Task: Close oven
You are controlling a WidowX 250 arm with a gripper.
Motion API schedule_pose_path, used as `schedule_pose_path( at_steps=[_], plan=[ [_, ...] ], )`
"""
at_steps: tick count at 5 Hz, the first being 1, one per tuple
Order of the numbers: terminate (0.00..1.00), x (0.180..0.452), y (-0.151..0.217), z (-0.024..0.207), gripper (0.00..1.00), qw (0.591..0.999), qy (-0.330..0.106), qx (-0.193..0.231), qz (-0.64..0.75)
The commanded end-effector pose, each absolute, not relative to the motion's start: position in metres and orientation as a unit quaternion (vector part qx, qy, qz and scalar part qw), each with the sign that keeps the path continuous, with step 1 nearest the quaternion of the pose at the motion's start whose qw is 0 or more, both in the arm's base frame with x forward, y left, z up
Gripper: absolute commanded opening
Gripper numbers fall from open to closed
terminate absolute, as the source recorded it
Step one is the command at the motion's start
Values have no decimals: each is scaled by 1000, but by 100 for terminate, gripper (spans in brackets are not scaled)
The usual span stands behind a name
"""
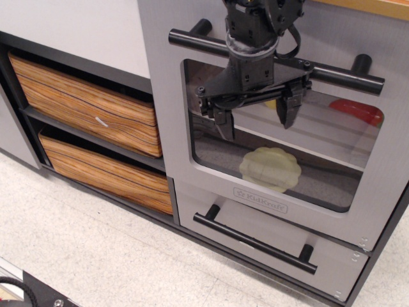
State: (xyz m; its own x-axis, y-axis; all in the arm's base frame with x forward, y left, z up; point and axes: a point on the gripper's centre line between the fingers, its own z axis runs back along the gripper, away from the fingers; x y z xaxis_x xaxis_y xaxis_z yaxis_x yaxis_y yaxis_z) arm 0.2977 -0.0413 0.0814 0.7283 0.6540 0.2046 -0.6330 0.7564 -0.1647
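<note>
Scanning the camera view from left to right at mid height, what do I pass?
Upper wood-grain drawer → oven door's left frame → claw, open in front of the window → red item inside the oven, at the window's right end.

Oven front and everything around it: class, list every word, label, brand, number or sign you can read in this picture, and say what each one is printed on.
"KidKraft" - small embossed badge on the lower edge of the oven door, under the window; small but just legible.
No other text, numbers or signs can be read: none on the gripper, the wood-grain drawers or the low grey drawer.
</note>
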Motion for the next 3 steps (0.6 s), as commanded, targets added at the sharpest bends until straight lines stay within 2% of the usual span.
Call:
schedule_pose_path(
  at_steps=[1, 2, 3],
  plan=[
    [0, 292, -30, 109, 100, 932, -141, -52, 329],
    [0, 292, -30, 109, 100, 932, -141, -52, 329],
    [100, 292, -30, 109, 100, 932, -141, -52, 329]
  ],
)
